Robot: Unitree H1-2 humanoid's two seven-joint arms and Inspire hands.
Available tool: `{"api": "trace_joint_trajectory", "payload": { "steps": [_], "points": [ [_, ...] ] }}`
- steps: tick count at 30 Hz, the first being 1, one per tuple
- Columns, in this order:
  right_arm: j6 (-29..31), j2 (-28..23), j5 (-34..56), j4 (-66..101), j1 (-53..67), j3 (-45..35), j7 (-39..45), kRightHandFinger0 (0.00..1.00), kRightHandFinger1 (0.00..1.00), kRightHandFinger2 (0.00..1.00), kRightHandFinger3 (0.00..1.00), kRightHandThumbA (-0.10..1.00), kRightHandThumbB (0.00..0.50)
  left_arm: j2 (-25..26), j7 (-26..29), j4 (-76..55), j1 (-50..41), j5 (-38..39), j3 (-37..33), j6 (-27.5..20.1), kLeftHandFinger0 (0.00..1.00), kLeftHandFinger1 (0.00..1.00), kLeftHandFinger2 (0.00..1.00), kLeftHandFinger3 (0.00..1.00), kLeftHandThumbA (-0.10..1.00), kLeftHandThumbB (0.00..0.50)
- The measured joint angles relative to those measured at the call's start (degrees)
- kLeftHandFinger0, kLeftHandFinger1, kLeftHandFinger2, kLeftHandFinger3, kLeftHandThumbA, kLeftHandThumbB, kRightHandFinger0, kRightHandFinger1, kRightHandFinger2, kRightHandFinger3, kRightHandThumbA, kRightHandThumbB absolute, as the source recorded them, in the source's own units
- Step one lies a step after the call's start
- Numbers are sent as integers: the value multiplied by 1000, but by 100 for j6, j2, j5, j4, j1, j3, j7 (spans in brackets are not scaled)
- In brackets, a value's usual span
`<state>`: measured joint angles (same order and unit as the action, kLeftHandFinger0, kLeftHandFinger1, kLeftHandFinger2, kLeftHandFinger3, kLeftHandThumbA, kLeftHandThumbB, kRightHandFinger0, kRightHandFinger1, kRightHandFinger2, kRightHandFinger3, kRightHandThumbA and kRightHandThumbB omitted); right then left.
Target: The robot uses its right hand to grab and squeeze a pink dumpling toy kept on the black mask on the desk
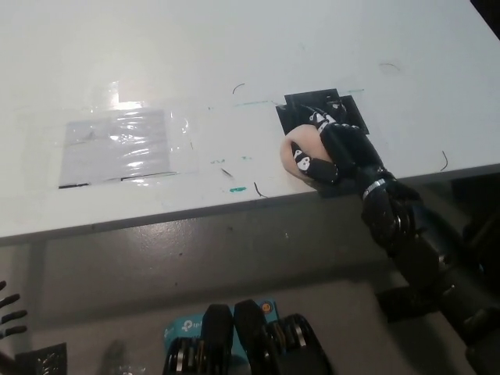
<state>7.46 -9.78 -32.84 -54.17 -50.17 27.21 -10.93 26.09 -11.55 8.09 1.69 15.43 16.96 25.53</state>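
Observation:
The pink dumpling toy [299, 148] lies low over the near edge of the black mask [308, 107], a black square patch on the white desk [195, 55]. My black right hand [334, 148] is wrapped around the toy from its right side, fingers closed over it and pressing it against the desk. Part of the toy is hidden under the thumb and palm; its pale pink top and left side show. Only the dark fingertips of my left hand [9, 306] show at the picture's lower left edge, well below the desk.
A shiny clear plastic sheet [117, 144] is taped to the desk at the left. Small green and black pen marks [238, 187] dot the surface near the front edge [156, 215]. A blue-labelled item [183, 324] lies on the floor below.

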Motion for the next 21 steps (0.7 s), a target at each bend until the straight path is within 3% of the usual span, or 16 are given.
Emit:
{"api": "trace_joint_trajectory", "payload": {
  "steps": [4,7,13,16,21],
  "points": [
    [-397,-54,-90,359,13,89,233,1000,1000,1000,1000,453,351,0,1,-1,-6,-1,1,0,687,729,823,939,1000,93],
    [-706,-93,-182,633,48,126,361,1000,1000,1000,1000,515,408,0,1,-2,-8,-2,7,-1,693,737,825,943,1000,110],
    [-1196,-154,-288,1036,86,119,529,1000,1000,1000,1000,527,398,1,1,-2,-10,-9,17,-2,696,737,828,952,1000,104],
    [-1363,-236,-317,1300,153,97,599,1000,1000,1000,1000,513,349,2,1,-4,-12,-9,24,0,691,741,826,941,1000,102],
    [-1466,-350,-307,1686,338,-205,628,1000,1000,1000,1000,505,365,2,2,-10,-28,-17,24,-1,686,734,823,923,1000,125]
  ]
}}
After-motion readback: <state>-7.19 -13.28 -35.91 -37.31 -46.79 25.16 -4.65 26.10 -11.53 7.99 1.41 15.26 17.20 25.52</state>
